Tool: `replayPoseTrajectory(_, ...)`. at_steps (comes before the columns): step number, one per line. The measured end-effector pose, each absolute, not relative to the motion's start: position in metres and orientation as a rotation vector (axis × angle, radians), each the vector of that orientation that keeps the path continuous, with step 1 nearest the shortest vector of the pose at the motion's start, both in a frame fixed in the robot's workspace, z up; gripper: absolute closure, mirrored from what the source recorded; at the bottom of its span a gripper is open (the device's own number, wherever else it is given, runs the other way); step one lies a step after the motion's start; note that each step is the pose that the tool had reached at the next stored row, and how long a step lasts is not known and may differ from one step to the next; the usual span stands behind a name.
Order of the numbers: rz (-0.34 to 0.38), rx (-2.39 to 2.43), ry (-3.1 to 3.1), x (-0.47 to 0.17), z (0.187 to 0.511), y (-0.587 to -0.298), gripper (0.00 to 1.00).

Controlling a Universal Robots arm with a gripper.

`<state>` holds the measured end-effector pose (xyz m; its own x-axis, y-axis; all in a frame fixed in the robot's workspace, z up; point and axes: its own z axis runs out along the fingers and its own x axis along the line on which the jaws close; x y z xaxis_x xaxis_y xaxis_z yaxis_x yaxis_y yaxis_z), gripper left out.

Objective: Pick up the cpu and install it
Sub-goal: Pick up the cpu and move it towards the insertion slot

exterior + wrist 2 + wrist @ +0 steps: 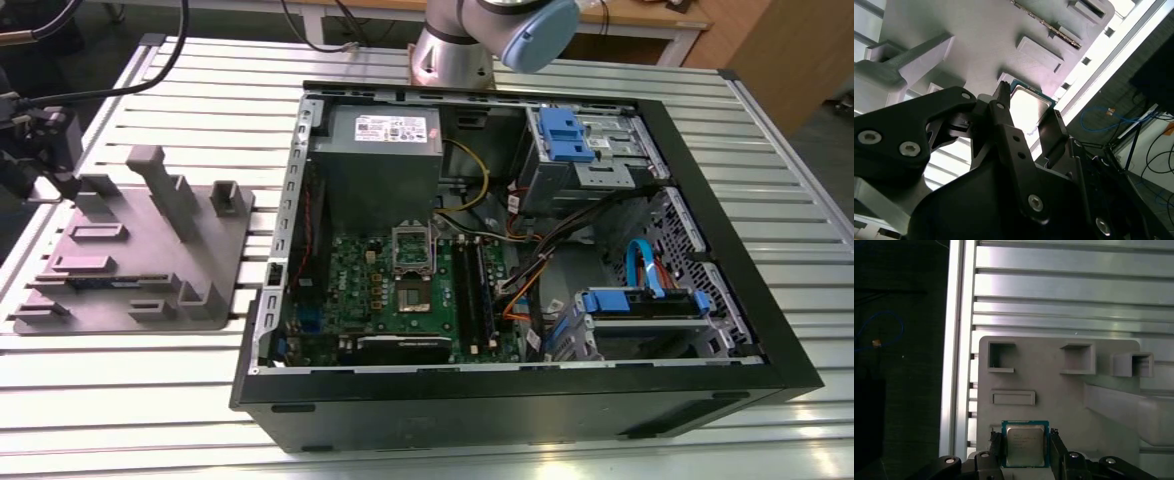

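Note:
The cpu [1024, 445] is a small square chip with a silvery top and a green rim. In both wrist views it sits between my two black fingers, just over the grey fixture plate [1064, 400]. My gripper [1025, 441] is shut on the cpu [1026, 106], one finger [1002, 102] against each of two opposite edges. In the exterior view my wrist [38, 140] hangs over the far end of the fixture plate [134, 255] at that view's left. The motherboard [387, 300] lies in the open computer case [534, 390], its cpu socket [411, 262] bare.
Upright blocks [171, 195] rise from the fixture plate near my wrist. The case holds a grey power supply [380, 150], blue drive brackets [567, 135], cables [534, 270] and black memory sticks [470, 290] beside the socket. Everything rests on a slatted aluminium table [134, 400].

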<state>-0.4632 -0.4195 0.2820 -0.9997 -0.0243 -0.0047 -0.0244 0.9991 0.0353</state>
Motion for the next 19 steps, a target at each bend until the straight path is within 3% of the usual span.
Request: replayPoseTrajectory(19, 0.041, -0.038, 3.137, -0.4632, 0.2862, -0.419, 0.53)
